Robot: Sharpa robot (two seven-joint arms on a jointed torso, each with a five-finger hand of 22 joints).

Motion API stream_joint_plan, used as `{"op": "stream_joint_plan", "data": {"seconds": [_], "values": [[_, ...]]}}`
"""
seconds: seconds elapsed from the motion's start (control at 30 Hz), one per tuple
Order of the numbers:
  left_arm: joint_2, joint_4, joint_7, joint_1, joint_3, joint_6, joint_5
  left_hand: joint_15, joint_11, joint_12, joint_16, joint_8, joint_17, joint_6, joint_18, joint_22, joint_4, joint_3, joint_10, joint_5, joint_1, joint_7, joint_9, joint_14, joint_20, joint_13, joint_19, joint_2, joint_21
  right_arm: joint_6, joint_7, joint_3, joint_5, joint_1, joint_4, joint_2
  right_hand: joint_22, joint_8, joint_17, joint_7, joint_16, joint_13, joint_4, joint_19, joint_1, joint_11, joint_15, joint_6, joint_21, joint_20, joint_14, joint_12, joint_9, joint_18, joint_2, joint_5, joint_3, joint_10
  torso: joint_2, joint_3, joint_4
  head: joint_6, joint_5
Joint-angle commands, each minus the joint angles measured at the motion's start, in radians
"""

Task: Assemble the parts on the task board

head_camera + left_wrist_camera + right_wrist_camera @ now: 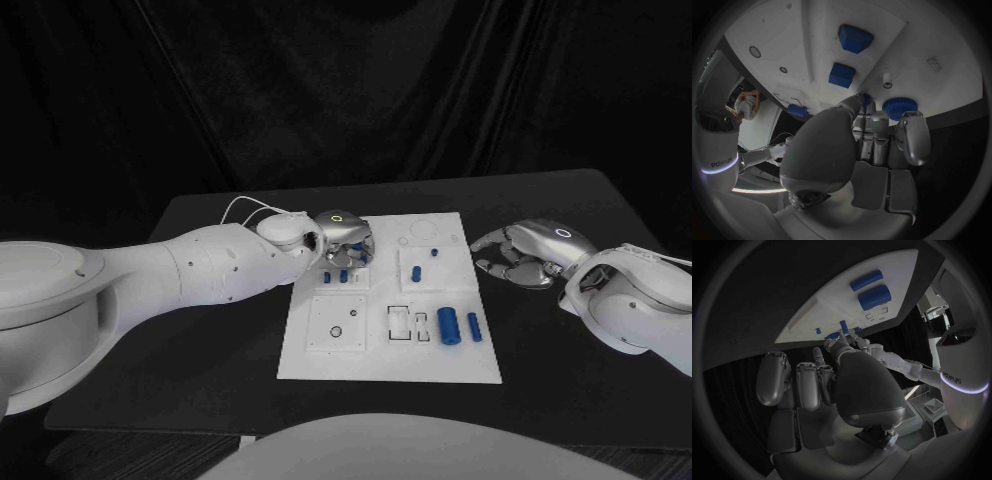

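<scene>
The white task board [378, 352] lies in the middle of the black table [577, 380], its long sides running from the near edge toward the far edge. The left hand [340, 243] is over the board's far left part, fingers curled down onto the plate; in the left wrist view its fingertips [859, 100] sit at a small blue part beside a round blue toothed piece [899, 107], but whether they pinch anything I cannot tell. Two blue blocks [848, 56] stand on the board just beyond those fingers. In the head view small blue pegs [336, 277] stand close under the left hand, and another blue peg [415, 271] stands near the board's middle. Toward the near right corner lie two blue cylinders [459, 326], the thick one beside the thin one, next to a row of rectangular slots [407, 324]. The right hand [522, 255] rests off the board, just beside its far right edge, over the bare table, fingers curled inward with nothing in them
</scene>
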Motion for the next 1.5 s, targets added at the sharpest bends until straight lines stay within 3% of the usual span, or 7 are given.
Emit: {"op": "stream_joint_plan", "data": {"seconds": [0.03, 0.3, 0.63, 0.83, 1.13, 1.33, 1.5], "values": [[-0.007, 0.007, 0.041, -0.002, 0.001, -0.100, -0.003, -0.003, -0.006, -0.008, 0.000, -0.008, -0.001, 0.004, -0.022, 0.182, -0.017, 0.010, 0.035, 0.007, 0.022, 0.001, -0.005, 0.022, -0.001, -0.005, 0.013, 0.014, 0.010, -0.001, 0.001, 0.001, -0.002, -0.003, 0.001, -0.001, 0.170, -0.004, 0.019, 0.000, -0.004, 0.083, -0.002, -0.002, -0.005, 0.006, 0.004, 0.010, -0.003, 0.001, 0.052, -0.005, -0.001, 0.007, -0.006, 0.006, 0.007, 0.003, 0.000, 0.0001, -0.0002, 0.000, -0.001], [-0.060, 0.068, 0.033, 0.004, 0.001, -0.119, -0.003, -0.006, -0.003, -0.057, -0.026, -0.029, -0.031, 0.008, -0.022, 0.182, -0.015, 0.016, 0.054, -0.040, 0.013, 0.005, -0.020, 0.036, -0.006, -0.032, 0.018, 0.010, 0.010, -0.001, 0.000, 0.001, -0.002, -0.005, 0.003, -0.005, 0.170, -0.004, 0.019, 0.000, -0.004, 0.083, -0.002, -0.002, -0.005, 0.006, 0.004, 0.010, -0.003, 0.001, 0.052, -0.005, -0.001, 0.007, -0.006, 0.006, 0.007, 0.003, -0.001, 0.0001, 0.0005, 0.000, -0.008], [-0.140, 0.157, 0.021, 0.081, 0.001, -0.038, -0.003, -0.007, -0.008, -0.113, -0.062, -0.050, -0.075, 0.007, -0.017, 0.173, 0.006, 0.015, 0.060, -0.089, 0.001, -0.003, -0.033, 0.024, -0.005, -0.064, 0.004, 0.006, -0.023, 0.003, 0.001, 0.001, 0.014, -0.005, 0.000, -0.005, 0.170, -0.004, 0.017, 0.001, -0.005, 0.082, -0.003, -0.003, -0.006, 0.006, 0.004, 0.010, -0.005, 0.001, 0.051, -0.005, -0.002, 0.008, -0.006, 0.006, 0.009, 0.002, -0.002, 0.0000, 0.0008, 0.000, -0.003], [-0.161, 0.166, 0.025, 0.099, 0.001, 0.006, -0.003, -0.006, -0.010, -0.136, -0.085, -0.060, -0.105, 0.003, -0.011, 0.166, 0.015, 0.015, 0.057, -0.102, -0.001, -0.007, -0.038, 0.003, -0.003, -0.076, -0.012, 0.005, -0.053, 0.004, 0.003, 0.001, 0.017, -0.006, -0.003, 0.001, 0.169, -0.004, 0.016, 0.001, -0.005, 0.081, -0.003, -0.003, -0.006, 0.006, 0.005, 0.010, -0.007, 0.002, 0.051, -0.006, -0.002, 0.008, -0.006, 0.006, 0.010, 0.001, -0.002, 0.0007, 0.0000, 0.000, -0.002], [-0.175, 0.160, 0.021, 0.092, 0.000, 0.033, -0.003, -0.002, -0.011, -0.161, -0.119, -0.069, -0.152, 0.000, -0.003, 0.153, 0.027, 0.014, 0.055, -0.116, -0.001, -0.009, -0.044, -0.037, 0.002, -0.088, -0.041, 0.001, -0.104, 0.006, 0.002, 0.001, 0.018, -0.010, -0.008, 0.004, 0.169, -0.004, 0.016, 0.001, -0.005, 0.081, -0.004, -0.004, -0.006, 0.007, 0.005, 0.009, -0.008, 0.002, 0.051, -0.006, -0.002, 0.008, -0.006, 0.006, 0.011, 0.001, -0.003, 0.0025, 0.0001, 0.000, 0.001], [-0.180, 0.157, 0.016, 0.080, 0.000, 0.037, -0.003, -0.002, -0.010, -0.164, -0.125, -0.071, -0.161, -0.001, -0.002, 0.151, 0.028, 0.014, 0.055, -0.117, -0.001, -0.009, -0.045, -0.043, 0.002, -0.090, -0.045, 0.000, -0.113, 0.007, 0.002, 0.001, 0.018, -0.012, -0.012, 0.008, 0.169, -0.004, 0.016, 0.001, -0.005, 0.081, -0.004, -0.004, -0.006, 0.007, 0.005, 0.009, -0.008, 0.002, 0.051, -0.006, -0.002, 0.008, -0.006, 0.006, 0.011, 0.001, 0.000, -0.0011, 0.0021, 0.000, 0.001], [-0.179, 0.153, 0.013, 0.072, 0.000, 0.035, -0.003, -0.001, -0.010, -0.165, -0.127, -0.071, -0.164, -0.001, -0.001, 0.151, 0.029, 0.013, 0.056, -0.118, -0.002, -0.008, -0.046, -0.047, 0.003, -0.090, -0.047, -0.002, -0.115, 0.008, 0.002, 0.001, 0.018, -0.013, -0.014, 0.010, 0.169, -0.005, 0.015, 0.001, -0.006, 0.080, -0.004, -0.004, -0.006, 0.007, 0.005, 0.009, -0.008, 0.002, 0.051, -0.006, -0.002, 0.008, -0.006, 0.006, 0.012, 0.000, -0.001, 0.0007, 0.0020, 0.000, 0.002]]}}
